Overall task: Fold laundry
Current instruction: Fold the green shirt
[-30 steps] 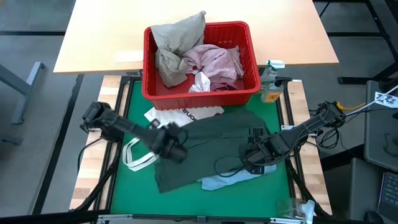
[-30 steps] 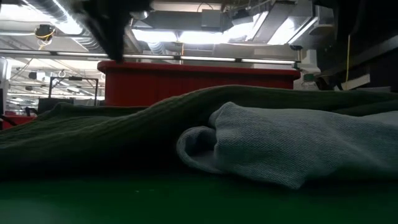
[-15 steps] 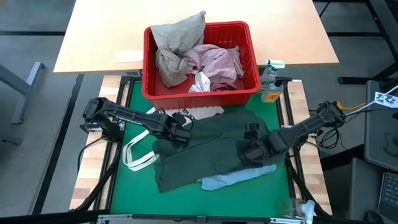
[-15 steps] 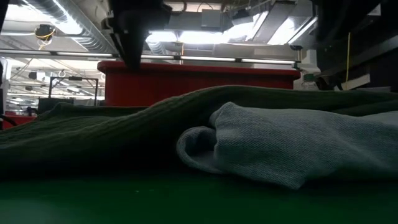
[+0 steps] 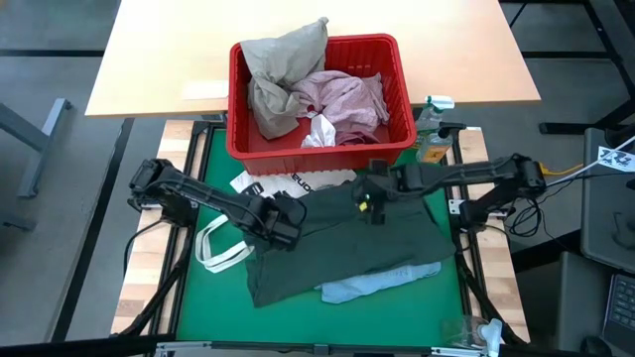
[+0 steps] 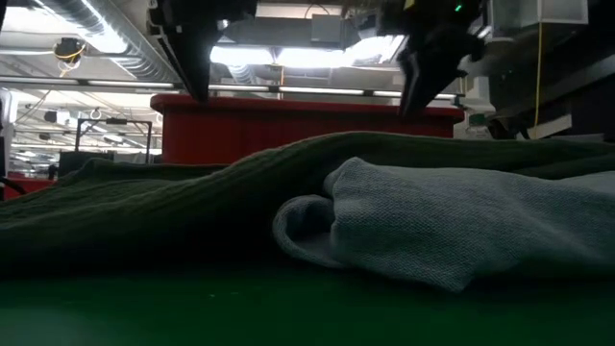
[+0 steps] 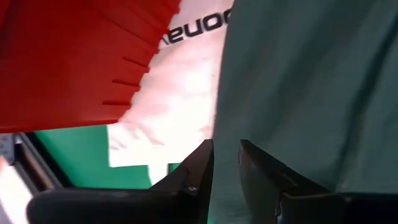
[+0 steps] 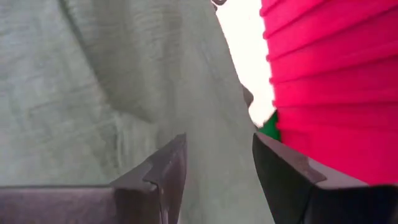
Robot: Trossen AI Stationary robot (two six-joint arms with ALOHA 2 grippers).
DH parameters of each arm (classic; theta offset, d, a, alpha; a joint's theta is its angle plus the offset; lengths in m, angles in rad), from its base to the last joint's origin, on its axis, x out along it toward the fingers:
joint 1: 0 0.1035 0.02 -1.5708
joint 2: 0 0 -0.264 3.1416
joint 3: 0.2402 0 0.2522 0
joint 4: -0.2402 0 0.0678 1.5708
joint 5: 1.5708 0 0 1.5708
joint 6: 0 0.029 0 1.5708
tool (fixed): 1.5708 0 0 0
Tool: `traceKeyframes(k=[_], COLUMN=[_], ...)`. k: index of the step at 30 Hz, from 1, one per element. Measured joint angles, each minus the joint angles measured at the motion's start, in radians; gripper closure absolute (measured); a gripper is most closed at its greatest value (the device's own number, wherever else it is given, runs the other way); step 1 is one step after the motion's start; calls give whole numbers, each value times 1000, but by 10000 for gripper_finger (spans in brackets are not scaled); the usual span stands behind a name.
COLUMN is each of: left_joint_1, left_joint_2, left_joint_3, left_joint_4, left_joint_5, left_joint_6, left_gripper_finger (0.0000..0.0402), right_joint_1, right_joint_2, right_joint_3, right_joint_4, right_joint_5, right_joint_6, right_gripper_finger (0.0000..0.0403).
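The dark grey-green cloth garment (image 5: 342, 238) lies mid-mat; the left gripper (image 5: 285, 220), jaws narrow at its nine o'clock edge, may snag the white lettered tote bag (image 5: 260, 184) beneath, while the right gripper (image 5: 369, 194) hovers wide at twelve o'clock.

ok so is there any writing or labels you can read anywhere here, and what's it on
White tote bag: black lettering, partly covered by the dark grey-green garment. The left wrist view shows it upside down and only part of it, roughly "ouea"; the full word cannot be read.
Same lettering in the high view: too small to read.
Spray bottle beside the red basket: label too small to read.
Nothing else shows text.
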Motion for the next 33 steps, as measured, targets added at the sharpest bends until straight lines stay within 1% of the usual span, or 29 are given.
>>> traceKeyframes(k=[2, 4, 8, 13, 17, 24, 29, 33], left_joint_1=[-21, -42, -76, -98, -106, -105, -104, -104], left_joint_2=[0, 0, 0, 0, 0, 0, 0, 0], left_joint_3=[0, 0, 0, 0, 0, 0, 0, 0], left_joint_4=[18, 35, 85, 158, 187, 190, 201, 208], left_joint_5=[-13, -18, -18, -19, -19, -20, -20, -20], left_joint_6=[-41, -64, -72, -73, -72, -72, -72, -72], left_gripper_finger=[335, 337, 337, 337, 337, 337, 337, 337], right_joint_1=[-40, -72, -115, -152, -177, -225, -255, -256], right_joint_2=[0, 0, 0, 0, 0, 3, 4, 4], right_joint_3=[-29, -62, -131, -216, -266, -353, -389, -411], right_joint_4=[58, 123, 246, 381, 435, 528, 555, 563], right_joint_5=[-45, -69, -72, -75, -75, -76, -89, -95], right_joint_6=[-30, -57, -90, -94, -96, -115, -114, -114], right_gripper_finger=[220, 220, 220, 220, 220, 220, 220, 220])
